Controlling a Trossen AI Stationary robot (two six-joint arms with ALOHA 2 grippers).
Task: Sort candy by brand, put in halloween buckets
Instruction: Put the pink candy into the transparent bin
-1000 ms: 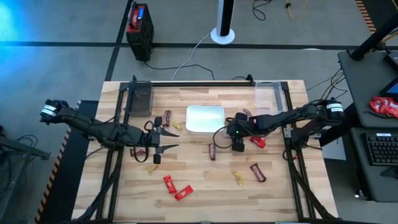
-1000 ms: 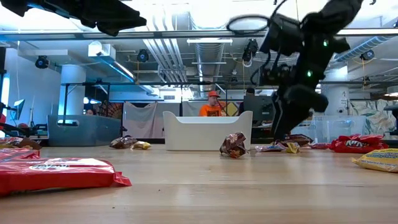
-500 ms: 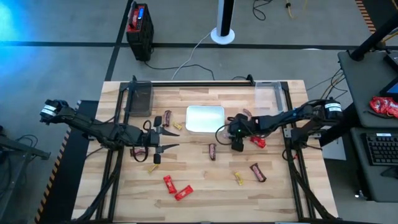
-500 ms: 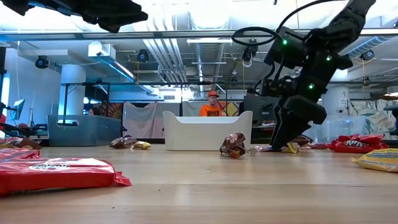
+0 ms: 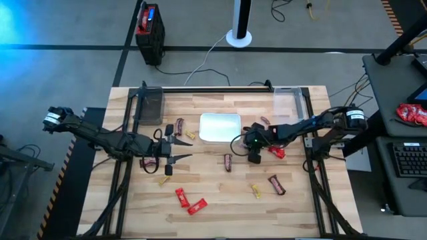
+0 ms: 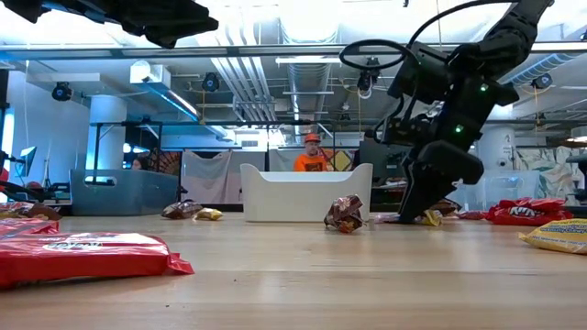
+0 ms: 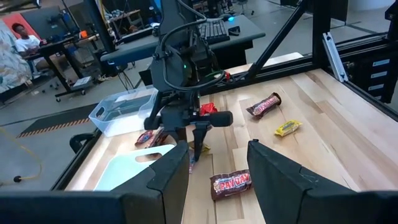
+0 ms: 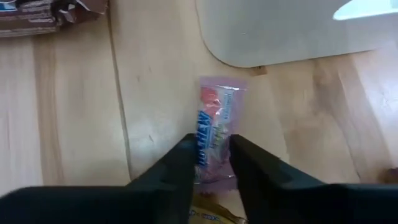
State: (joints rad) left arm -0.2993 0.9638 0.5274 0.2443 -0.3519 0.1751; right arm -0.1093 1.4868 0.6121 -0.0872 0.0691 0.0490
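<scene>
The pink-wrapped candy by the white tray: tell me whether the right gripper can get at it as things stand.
Probably yes. The right gripper is closing with a finger on each side of the pink-wrapped candy, beside the white tray; nothing lies between them.

A white shallow tray [image 5: 220, 127] sits mid-bench at the back, flanked by two tubs at the far corners, a dark grey one left [image 5: 151, 103], a clear one right [image 5: 289, 100]. Candy lies scattered flat on the bench: red wrappers [image 5: 189, 201] near the front, brown bars [image 5: 276, 185] and small yellow pieces [image 5: 257, 192] spread about. One pale-wrapped sweet [image 8: 215, 134] lies just beside the tray's corner, between the right tool's fingers [image 8: 177, 168]
</scene>
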